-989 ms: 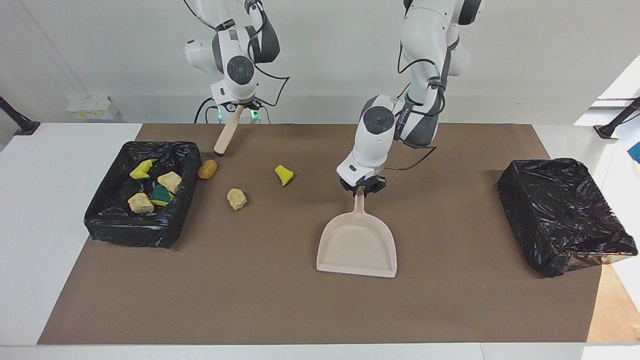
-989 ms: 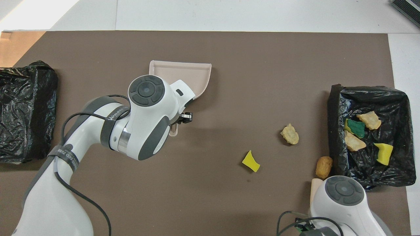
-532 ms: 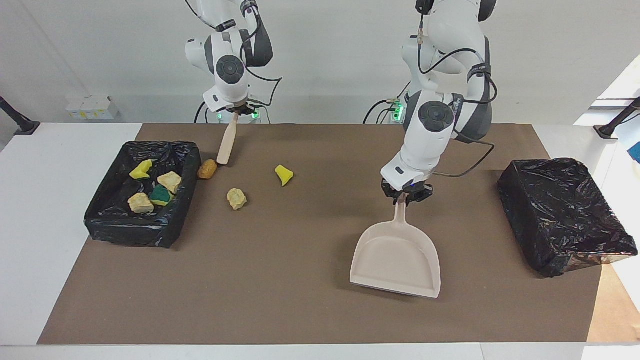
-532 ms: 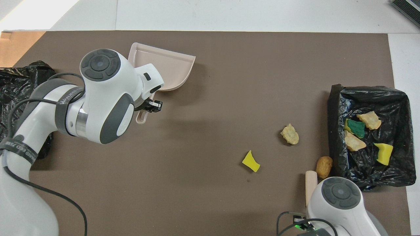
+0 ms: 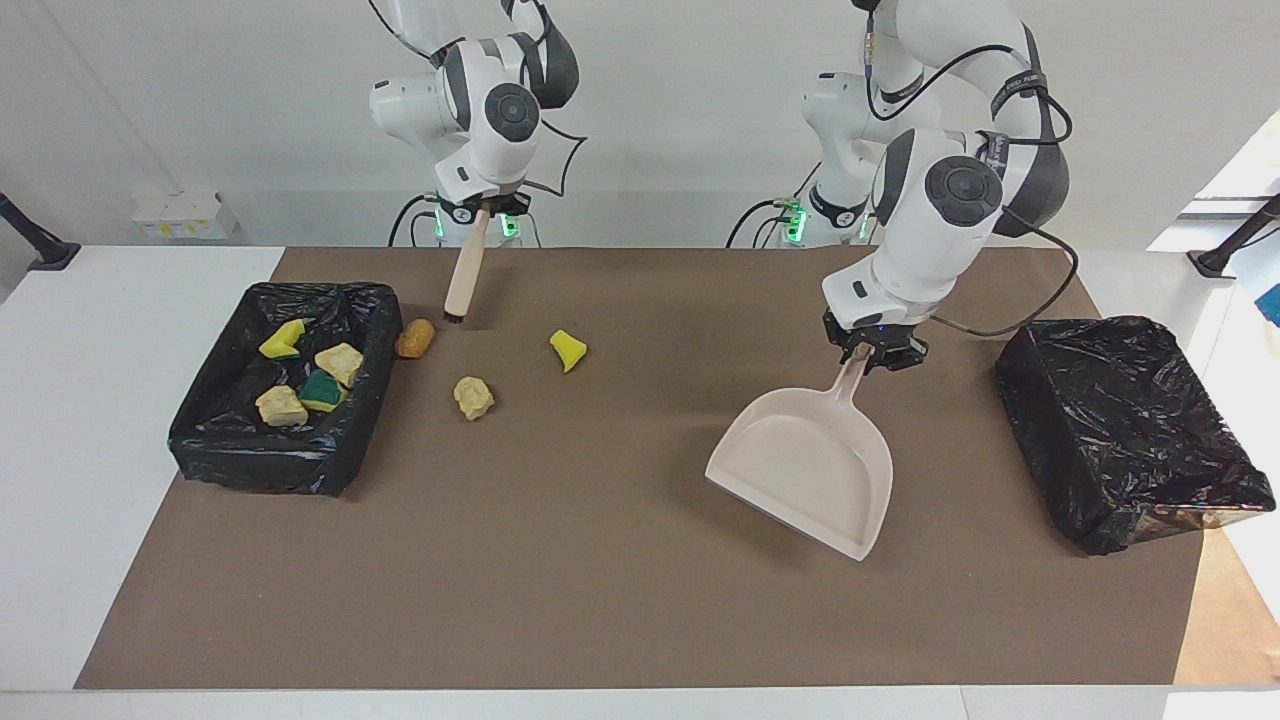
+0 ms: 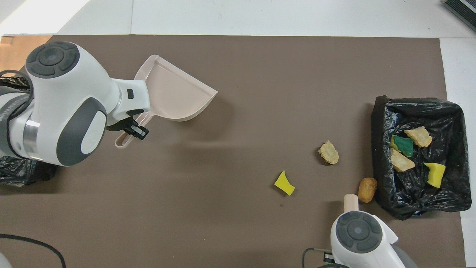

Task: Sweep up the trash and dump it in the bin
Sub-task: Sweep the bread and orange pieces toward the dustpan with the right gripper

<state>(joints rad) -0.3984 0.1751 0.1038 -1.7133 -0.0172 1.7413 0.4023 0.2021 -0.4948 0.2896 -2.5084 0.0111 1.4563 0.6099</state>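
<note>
Facing view: left tool (image 5: 868,358) clamps the empty dustpan (image 5: 806,468) aloft; right tool (image 5: 482,211) grips the brush (image 5: 462,281).

Overhead view: three scraps (image 6: 328,152) lie beside the bin (image 6: 379,149), four inside. Next, likely lower the pan by them.

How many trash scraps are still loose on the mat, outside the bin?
3: a brown piece beside the bin, a tan lump farther out, and a yellow chunk toward the table's middle. None looks hidden.

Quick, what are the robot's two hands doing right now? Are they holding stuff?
Left gripper: shut on the dustpan handle, pan lifted over the mat.
Right gripper: shut on the hand brush, near the brown scrap.
</note>
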